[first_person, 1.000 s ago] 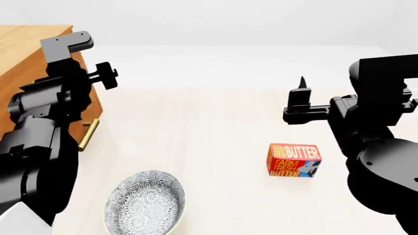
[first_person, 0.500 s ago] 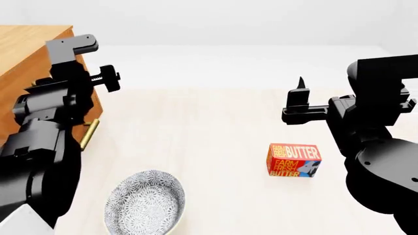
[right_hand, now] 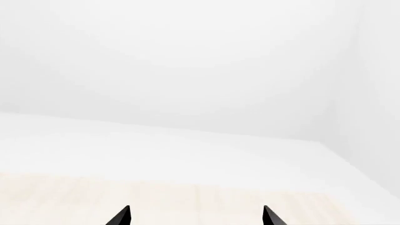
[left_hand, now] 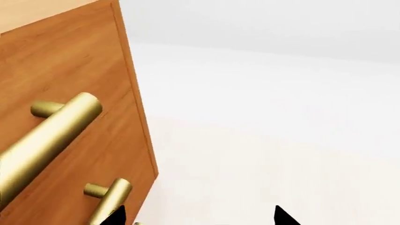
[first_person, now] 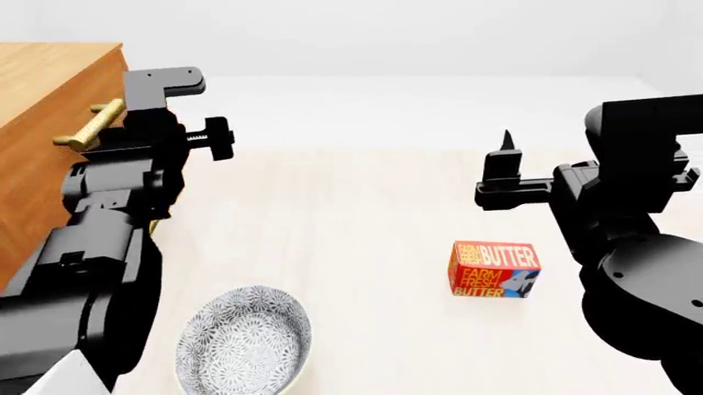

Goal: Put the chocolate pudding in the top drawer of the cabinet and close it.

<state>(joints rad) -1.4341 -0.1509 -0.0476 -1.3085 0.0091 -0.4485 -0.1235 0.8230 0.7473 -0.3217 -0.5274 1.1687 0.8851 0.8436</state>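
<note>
Left wrist view: left gripper (left_hand: 195,219) jaws spread wide, empty, beside cabinet (left_hand: 69,84) near 3 brass handles; upper handle (left_hand: 47,136) of closed top drawer should be squared between tips before clamping; right gripper (right_hand: 196,216) also gaping, empty; chocolate pudding unseen.

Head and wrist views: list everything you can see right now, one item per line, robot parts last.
cabinet: one, orange-brown wood, far left of the table.
brass bar handles: three on the cabinet front, upper, middle and lower, all shown in the left wrist view.
butter box: one, red-orange, on the table right of centre.
bowl: one, grey-white patterned, near edge, left of centre.
table: one, pale wood.
chocolate pudding: not in view.
left gripper: black, open, by the cabinet front.
right gripper: black, open, holding nothing.
</note>
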